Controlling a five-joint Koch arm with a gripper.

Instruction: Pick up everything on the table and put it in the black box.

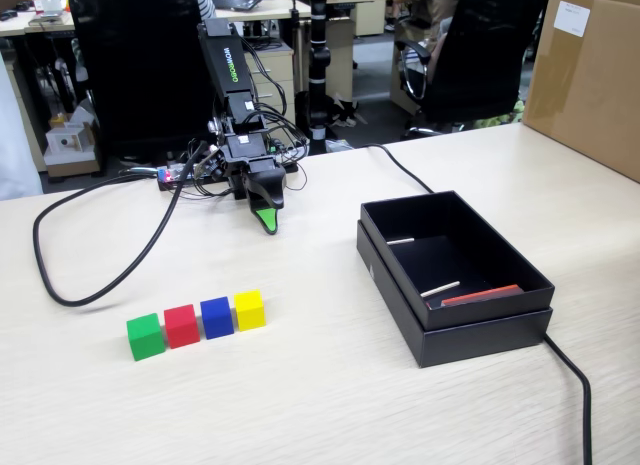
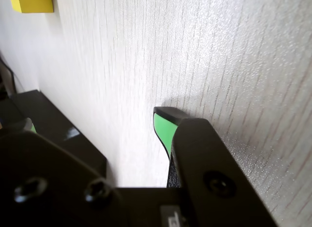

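Four cubes sit in a tight row on the table (image 1: 330, 405), at about 8 o'clock in the fixed view. Left to right: green cube (image 1: 145, 336), red cube (image 1: 181, 325), blue cube (image 1: 216, 317), yellow cube (image 1: 249, 310). Neighbours touch or nearly touch. All four are outside the box, so nothing is sorted yet.

End effector (image 1: 266, 221) hangs near 12 o'clock of the row, tip low over bare table, well apart from the cubes and carrying nothing. Only one green-lined tip shows clearly in the wrist view, but the other finger's edge is in sight at the left, so the jaws are apart. The yellow cube peeks in at the wrist view's 11 o'clock corner.

Black box (image 1: 470, 335) is at 3 o'clock, open-topped, with a few thin sticks and a reddish strip inside. A black cable (image 1: 60, 275) loops at 9 o'clock.

Handling guess: the cubes look light, rigid and smooth-faced. Likely best pinched across two opposite flat faces. The row is tight, so the end cubes look easiest, gripped on their front and back faces.
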